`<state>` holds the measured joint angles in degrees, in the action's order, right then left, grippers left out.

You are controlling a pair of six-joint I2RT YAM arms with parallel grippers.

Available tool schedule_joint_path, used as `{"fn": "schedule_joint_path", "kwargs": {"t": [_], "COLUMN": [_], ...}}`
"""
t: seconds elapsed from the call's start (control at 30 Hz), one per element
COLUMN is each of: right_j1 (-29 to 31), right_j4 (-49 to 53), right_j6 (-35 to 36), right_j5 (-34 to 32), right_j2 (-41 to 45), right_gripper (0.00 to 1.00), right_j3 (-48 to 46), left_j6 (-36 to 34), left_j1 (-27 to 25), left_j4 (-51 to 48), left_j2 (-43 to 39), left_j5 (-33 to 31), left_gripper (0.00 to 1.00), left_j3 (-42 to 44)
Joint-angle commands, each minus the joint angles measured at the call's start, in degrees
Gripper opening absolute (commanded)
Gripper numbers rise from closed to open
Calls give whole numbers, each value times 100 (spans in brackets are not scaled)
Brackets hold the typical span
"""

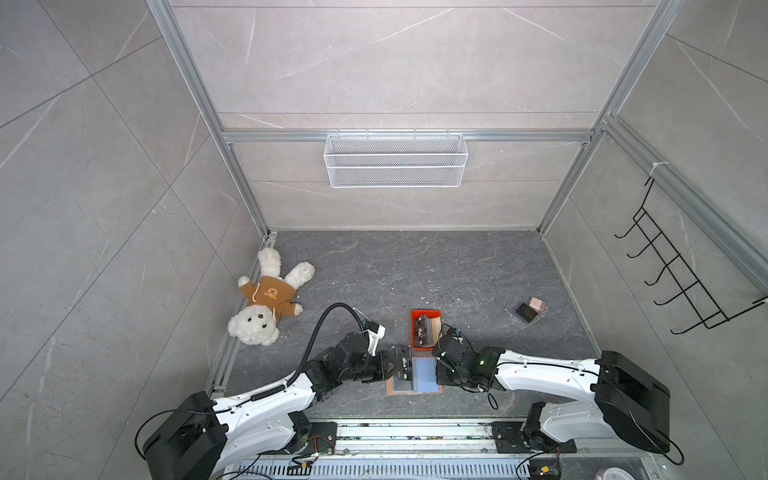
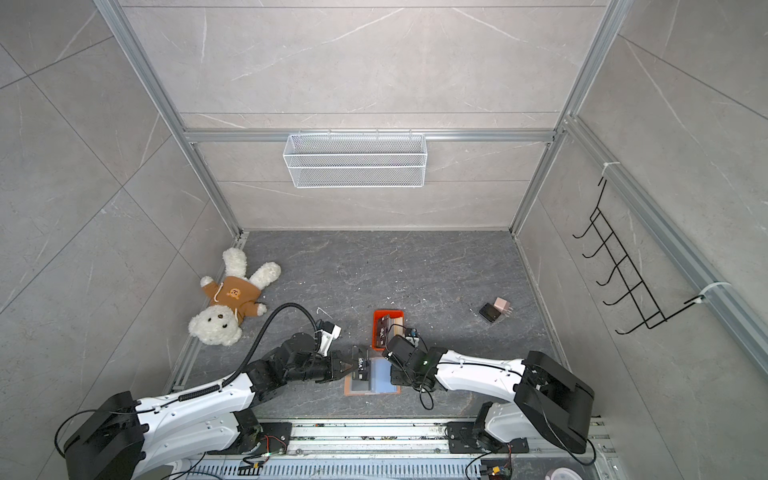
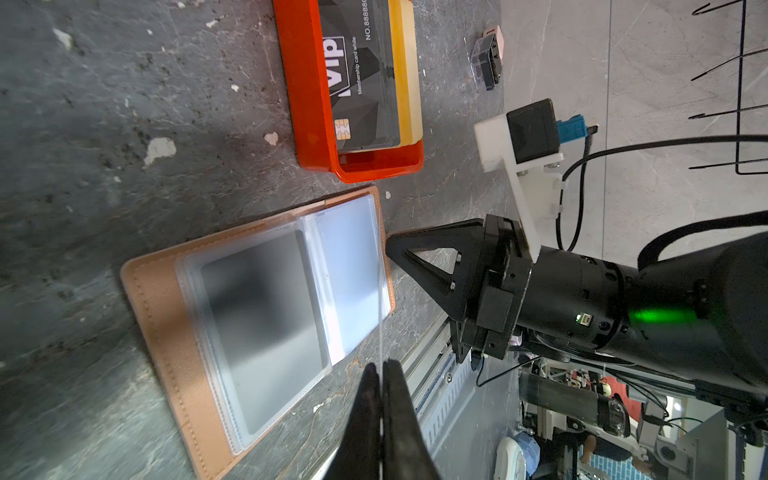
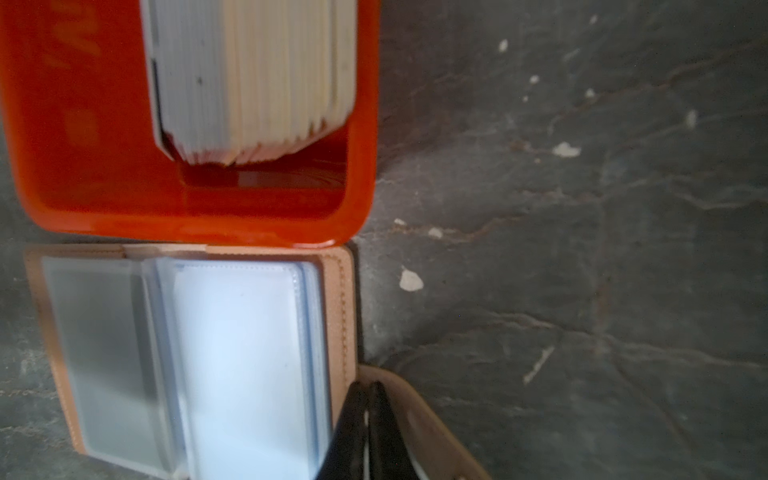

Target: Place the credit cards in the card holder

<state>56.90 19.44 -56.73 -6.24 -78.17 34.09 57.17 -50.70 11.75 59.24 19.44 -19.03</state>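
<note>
I see the orange-red tray (image 1: pixel 414 332) near the middle of the surface. It carries a stack of credit cards (image 1: pixel 424 332): a black "VIP" one leads the stack, with pale and tan ones packed behind it, as the left wrist view (image 3: pixel 365 83) shows. Just in front of the tray, close to the front edge, the card holder (image 1: pixel 415 393) lies open and flat. Its clear sleeves face up, the left page greyish and the right one bluish-white. I cannot tell whether any sleeve has a card in it.

My left claw (image 1: pixel 390 368) is pinched tight on a single black VIP card (image 1: pixel 403 362), which it holds over the holder's left page. In the left wrist view that card (image 3: pixel 380 311) shows only as a thin edge running out from the fingertips.

My right claw (image 1: pixel 435 362) sits at the holder's right edge by the tan flap, jaws together. I cannot tell whether it grips anything.

Both arms reach in low from the front edge, forearms stretched toward the middle.

A teddy bear (image 1: pixel 266 299) lies by the left edge.
</note>
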Motion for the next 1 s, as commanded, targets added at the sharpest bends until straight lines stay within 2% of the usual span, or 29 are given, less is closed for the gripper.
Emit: {"fn": "schedule_joint_path", "kwargs": {"t": [0.0, 0.23, 0.57, 0.97], "right_j1": [27, 39, 108, 187], "right_j4": [-54, 25, -293, -525], "right_j6": [98, 168, 346, 250], "right_j5": [-153, -156, 106, 321], "right_j2": [-68, 220, 793, 616], "right_gripper": [9, 9, 11, 12], "right_j3": [63, 55, -134, -360], "left_j6": [-83, 14, 449, 761], "left_j1": [-46, -93, -344, -472], "left_j4": [77, 119, 721, 1435], "left_j2": [43, 61, 318, 1018], "left_j5": [-131, -254, -565, -331], "left_gripper": [0, 0, 0, 0], "left_j3": [78, 127, 341, 378]}}
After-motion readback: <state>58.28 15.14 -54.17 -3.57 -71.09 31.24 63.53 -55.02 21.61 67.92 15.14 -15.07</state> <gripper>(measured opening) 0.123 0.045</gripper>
